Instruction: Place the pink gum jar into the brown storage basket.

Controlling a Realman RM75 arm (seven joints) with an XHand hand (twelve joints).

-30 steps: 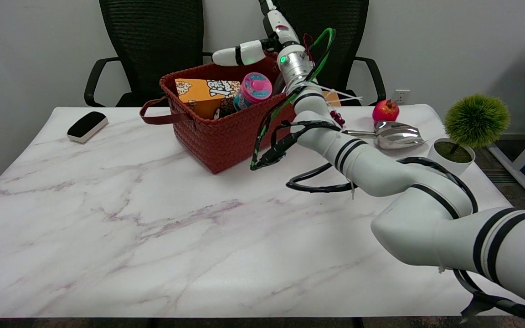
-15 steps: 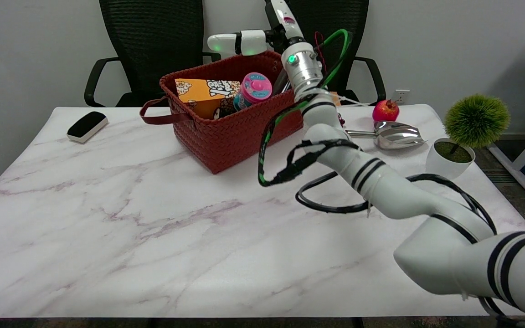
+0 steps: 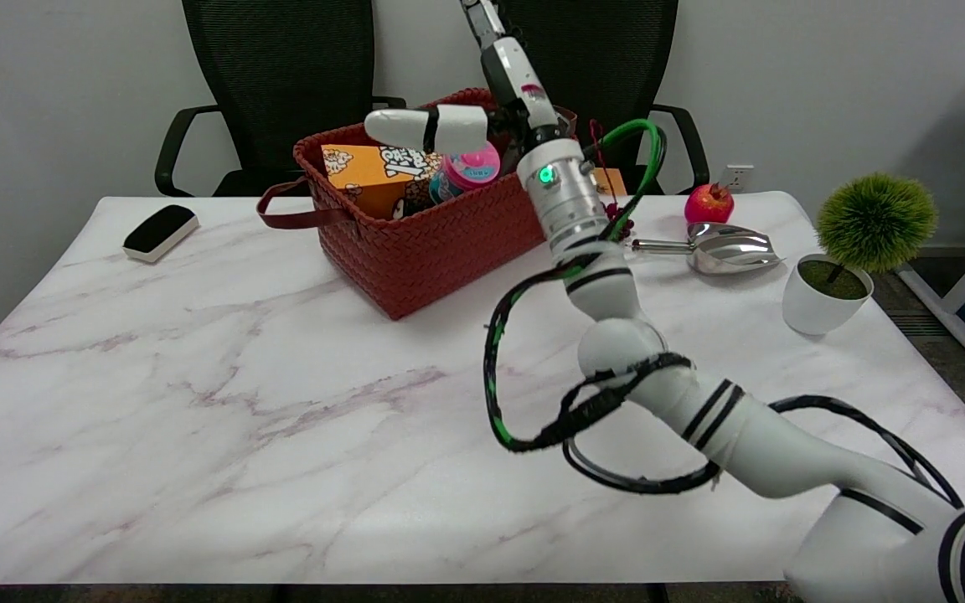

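**Gum jar seated in the basket, right hand above it with nothing held**

The near part of the marble bench [image 3: 198, 435] is crossed from the lower right by the white right arm [image 3: 742, 435], around which black and green cables are looped. The arm is seen rising toward the far side, a green light showing on its silver wrist section.

Further back, the brown storage basket [image 3: 424, 243] is set on the bench, a strap handle hanging off its left end. Inside it, the pink gum jar [image 3: 472, 166] is seen upright with its pink lid facing up, just beside an orange snack box [image 3: 369, 172] that leans on its left. The jar is not held by anything.

The right hand [image 3: 482, 109] is held above the basket's far right part, over the jar. A white part of the wrist is stretched out to the left just over the jar's lid, the fingers point up toward the top edge. Nothing is clasped between them.

To the right of the basket, a metal scoop [image 3: 725, 247] lies on the bench, with a red apple [image 3: 709, 203] just behind it and a potted green plant [image 3: 855, 243] near the right edge. Near the far left edge, a black-and-white eraser [image 3: 160, 232] is laid. Two black office chairs [image 3: 281, 84] are placed behind the bench against the wall.
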